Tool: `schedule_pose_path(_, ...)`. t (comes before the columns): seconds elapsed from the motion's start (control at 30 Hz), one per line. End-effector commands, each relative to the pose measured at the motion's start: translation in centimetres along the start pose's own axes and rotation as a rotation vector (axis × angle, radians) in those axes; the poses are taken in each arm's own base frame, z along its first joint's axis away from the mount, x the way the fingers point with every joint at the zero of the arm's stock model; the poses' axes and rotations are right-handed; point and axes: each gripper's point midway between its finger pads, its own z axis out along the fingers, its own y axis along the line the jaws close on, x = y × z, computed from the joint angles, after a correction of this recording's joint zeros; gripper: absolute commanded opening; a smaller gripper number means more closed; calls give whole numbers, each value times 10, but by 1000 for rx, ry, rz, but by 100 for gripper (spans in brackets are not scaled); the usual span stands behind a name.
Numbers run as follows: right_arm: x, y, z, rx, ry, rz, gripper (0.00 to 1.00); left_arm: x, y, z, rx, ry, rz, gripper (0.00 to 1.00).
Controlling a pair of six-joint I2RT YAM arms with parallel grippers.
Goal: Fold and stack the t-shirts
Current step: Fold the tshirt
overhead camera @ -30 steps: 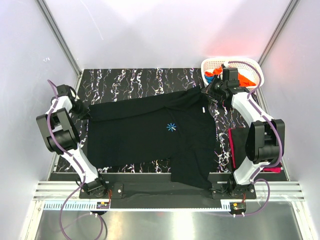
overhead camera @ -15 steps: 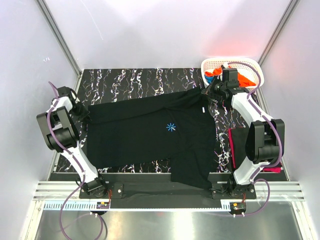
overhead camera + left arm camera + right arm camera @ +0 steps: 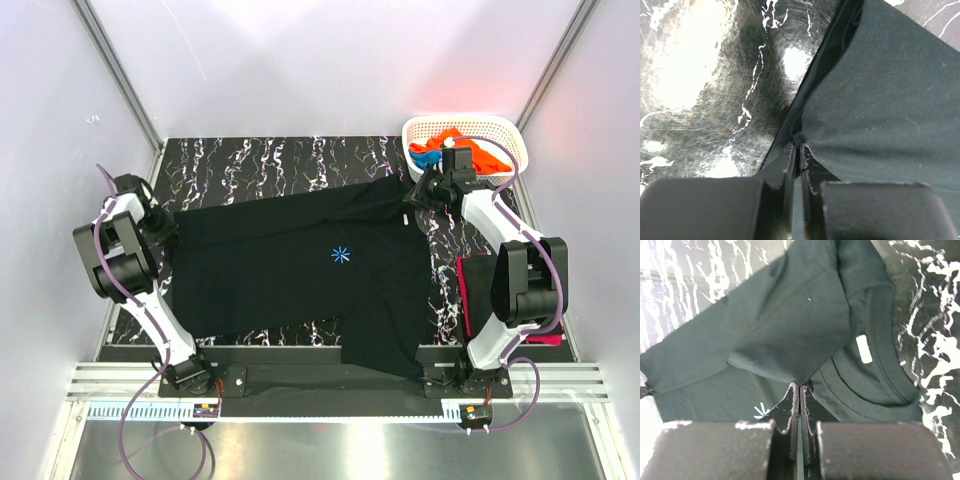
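A large black t-shirt (image 3: 300,265) with a tiny blue starburst mark (image 3: 342,254) lies spread on the dark marbled table (image 3: 260,160). My left gripper (image 3: 163,228) is shut on the shirt's left edge; in the left wrist view (image 3: 799,145) the jaws pinch the cloth (image 3: 880,90). My right gripper (image 3: 415,195) is shut on the shirt near its collar; in the right wrist view (image 3: 800,385) it holds a folded flap (image 3: 790,330) above the neckline and white label (image 3: 864,349). Orange and blue shirts (image 3: 470,152) lie in the basket.
A white lattice basket (image 3: 500,125) stands at the back right corner. A folded black and magenta stack (image 3: 470,290) lies at the right beside my right arm. The shirt's lower part hangs over the near table edge (image 3: 385,355).
My right gripper has moved slightly left and nearer with the pinched cloth, pulling the shirt's upper right part inward. My left gripper has barely shifted.
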Motion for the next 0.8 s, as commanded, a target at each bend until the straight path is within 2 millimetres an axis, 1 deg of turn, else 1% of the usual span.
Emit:
schedule_pose_path(0.0,0,-7,-7,54,3,-29,4,-21,8,-15,-44,-85,6,13)
schedule_pose_path(0.03,8,-13,-8,76,31,-29,4,-22,10,-19,-50,-99,2,18)
schedule_pose_path(0.07,12,-18,-7,89,45,-33,5,-25,11,-29,-63,-126,-3,21)
schedule_pose_path(0.13,22,-25,-5,112,81,-50,8,-28,13,-39,-67,-152,-17,27)
schedule_pose_path(0.17,25,-27,-5,114,96,-51,9,-33,15,-50,-74,-185,-24,29)
schedule_pose_path(0.23,37,-29,-3,114,140,-42,12,-38,16,-65,-78,-224,-38,30)
schedule_pose_path(0.27,42,-29,-2,108,162,-34,14,-44,16,-78,-85,-265,-43,34)
schedule_pose_path(0.3,48,-26,-1,98,183,-31,14,-45,15,-85,-85,-280,-49,35)
schedule_pose_path(0.33,58,-27,-2,113,221,-28,15,-43,13,-89,-79,-288,-54,35)
schedule_pose_path(0.37,64,-29,-4,123,239,-33,16,-43,5,-101,-39,-310,-76,36)
schedule_pose_path(0.4,68,-33,-6,147,247,-58,18,-43,-1,-104,-8,-320,-84,36)
schedule_pose_path(0.43,73,-35,-14,172,260,-70,24,-37,-7,-102,26,-310,-113,36)
schedule_pose_path(0.47,76,-40,-18,193,263,-77,31,-36,-20,-106,82,-314,-109,36)
schedule_pose_path(0.5,70,-45,-22,226,243,-109,38,-35,-26,-105,108,-316,-108,36)
schedule_pose_path(0.53,64,-46,-29,243,228,-129,38,-34,-33,-103,133,-310,-117,36)
schedule_pose_path(0.57,45,-38,-31,240,177,-152,42,-31,-45,-96,173,-294,-103,36)
schedule_pose_path(0.6,29,-35,-32,255,132,-175,47,-30,-52,-91,193,-282,-97,36)
schedule_pose_path(0.63,19,-32,-23,251,113,-175,52,-28,-58,-84,215,-262,-107,35)
schedule_pose_path(0.67,-12,-12,-21,217,48,-179,53,-19,-67,-68,255,-205,-106,35)
schedule_pose_path(0.7,-21,-2,-13,193,40,-152,53,-21,-74,-61,283,-201,-103,35)
schedule_pose_path(0.73,-19,-3,7,197,68,-137,53,-20,-77,-53,294,-183,-115,32)
schedule_pose_path(0.77,-24,2,17,191,65,-130,52,-16,-76,-39,288,-153,-123,31)
